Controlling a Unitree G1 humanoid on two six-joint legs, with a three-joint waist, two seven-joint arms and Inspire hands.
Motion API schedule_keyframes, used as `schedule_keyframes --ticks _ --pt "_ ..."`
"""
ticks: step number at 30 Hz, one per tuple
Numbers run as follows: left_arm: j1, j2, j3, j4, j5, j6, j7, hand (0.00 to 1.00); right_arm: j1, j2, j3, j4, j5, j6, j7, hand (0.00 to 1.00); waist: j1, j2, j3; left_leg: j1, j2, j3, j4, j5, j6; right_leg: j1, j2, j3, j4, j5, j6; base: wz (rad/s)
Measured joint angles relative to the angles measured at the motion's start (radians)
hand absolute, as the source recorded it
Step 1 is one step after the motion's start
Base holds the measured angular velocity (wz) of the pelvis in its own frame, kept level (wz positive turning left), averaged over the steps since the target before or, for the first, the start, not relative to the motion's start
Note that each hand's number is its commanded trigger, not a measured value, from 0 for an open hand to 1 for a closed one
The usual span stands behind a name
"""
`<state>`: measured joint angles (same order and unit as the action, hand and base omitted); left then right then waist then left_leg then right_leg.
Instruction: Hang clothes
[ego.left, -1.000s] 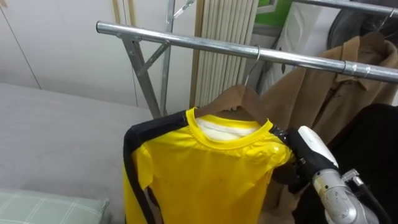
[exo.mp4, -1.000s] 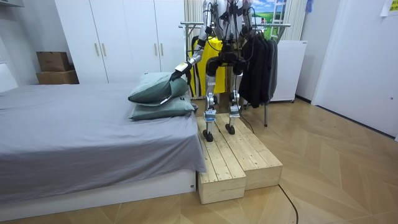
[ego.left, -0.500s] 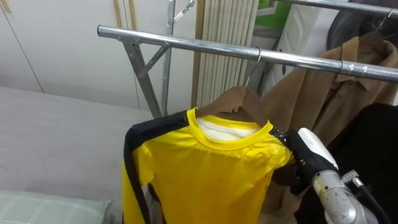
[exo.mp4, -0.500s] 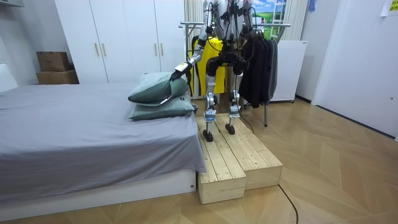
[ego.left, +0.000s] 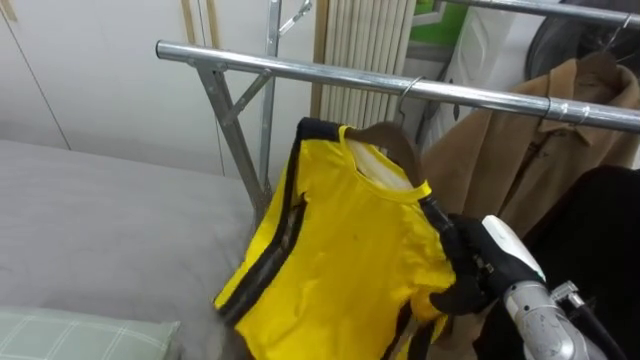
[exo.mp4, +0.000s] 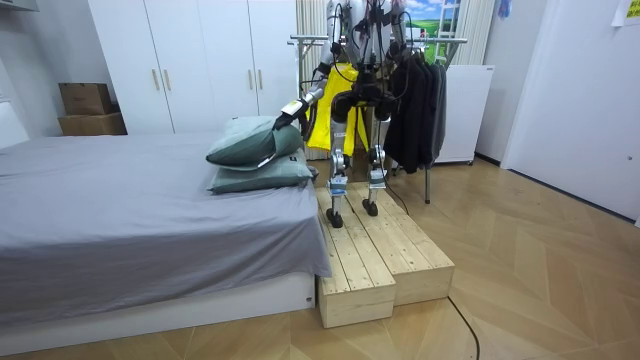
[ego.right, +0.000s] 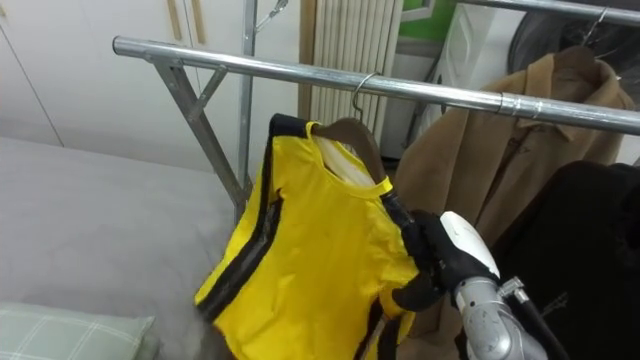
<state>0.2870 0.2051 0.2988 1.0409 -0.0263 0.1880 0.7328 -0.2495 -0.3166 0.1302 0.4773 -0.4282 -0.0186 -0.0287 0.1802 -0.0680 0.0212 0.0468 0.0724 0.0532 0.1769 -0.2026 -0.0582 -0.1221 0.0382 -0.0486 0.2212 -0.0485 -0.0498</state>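
Yellow cloth with black trim: a T-shirt (ego.left: 340, 250) hangs on a brown wooden hanger (ego.left: 392, 138), whose metal hook sits over the steel rail (ego.left: 300, 68) of a clothes rack. The shirt and hanger are tilted, the collar end high at twelve o'clock and the hem slung out toward seven o'clock over the grey bed (ego.left: 100, 220).

At four o'clock from the shirt, the right hand (ego.left: 468, 268) is opening at the shirt's shoulder, its dark fingers half open by the yellow cloth. Further along the rail, at two o'clock from the shirt, hangs a tan coat (ego.left: 520, 160), and a black garment (ego.left: 600, 230) hangs at three o'clock beside the right arm. A pale green checked pillow (ego.left: 70, 335) lies on the bed at eight o'clock.

From the room view, the robot stands upright on a wooden platform (exo.mp4: 375, 260) at the bed's foot, facing the rack. Its left hand (exo.mp4: 284, 117) reaches out over the stacked pillows at nine o'clock from its body; I cannot tell how its fingers are set.
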Motion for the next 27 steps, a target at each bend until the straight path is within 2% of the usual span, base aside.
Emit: schedule_keyframes --ticks 27 --pt "0.000 0.000 0.000 0.000 -0.001 0.000 0.005 0.00 0.000 -0.001 -0.005 -0.035 0.033 0.023 0.031 0.00 -0.004 -0.004 -0.0034 0.000 0.000 0.000 0.002 0.001 0.000 -0.001 0.000 0.001 0.000 0.000 -0.001 0.00"
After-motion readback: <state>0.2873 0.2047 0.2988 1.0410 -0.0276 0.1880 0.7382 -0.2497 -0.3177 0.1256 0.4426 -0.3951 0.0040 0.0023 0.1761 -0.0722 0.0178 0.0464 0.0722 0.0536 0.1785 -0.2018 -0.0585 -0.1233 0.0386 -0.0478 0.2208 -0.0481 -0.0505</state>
